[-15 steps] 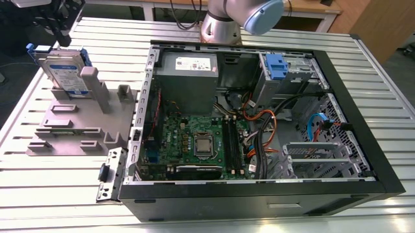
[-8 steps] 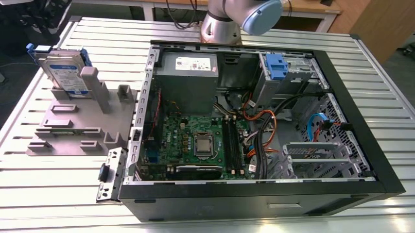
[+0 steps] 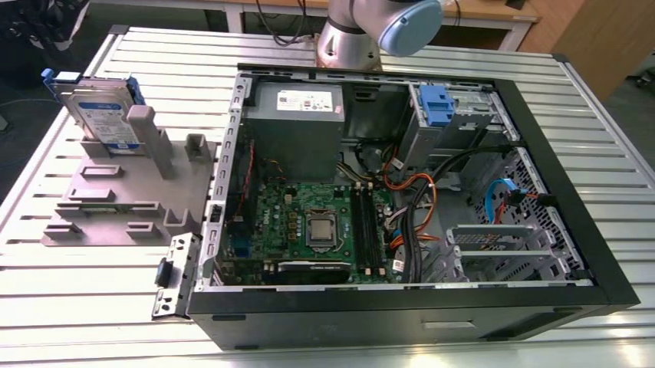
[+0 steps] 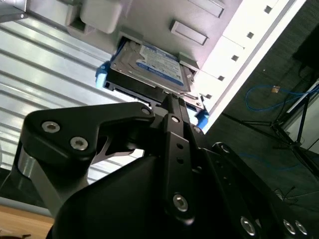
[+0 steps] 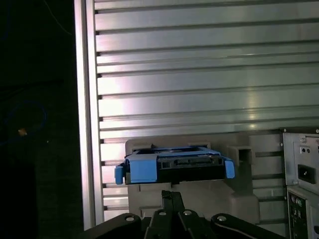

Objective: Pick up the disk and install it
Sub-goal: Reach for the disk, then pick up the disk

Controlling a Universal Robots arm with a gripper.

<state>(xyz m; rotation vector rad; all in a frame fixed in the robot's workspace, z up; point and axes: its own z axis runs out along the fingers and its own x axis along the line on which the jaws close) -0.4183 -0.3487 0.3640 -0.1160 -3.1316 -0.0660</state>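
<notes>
Hand (image 5: 172,197): black, two-fingered. In both wrist views the fingertips meet with no gap and nothing is between them, so it is closed and empty. It sits short of the disk and centred on the disk's near edge, which I judge to be an alignment for approach rather than a grasp. Disk (image 5: 174,169): silver drive with blue side rails. It stands on edge in a slot of the grey holder (image 3: 113,192), outside the computer case (image 3: 409,192) on the exterior view's left of it. In the second wrist view its white-and-blue label (image 4: 159,62) faces away from the case. The upright seating probably serves to leave the top edge and both rails free for a pinch from above. Grey holder: moulded block with several empty slots. It touches or lies just beside the case wall, which keeps the part close to its destination. Computer case: lies on its side on the table (image 3: 573,100) with the side panel off, so its interior opens upward to the arm. Inside it, at the far corner from the holder, a drive bay with a blue latch (image 3: 435,103) stands vacant. The disk is not yet picked up or installed.
</notes>
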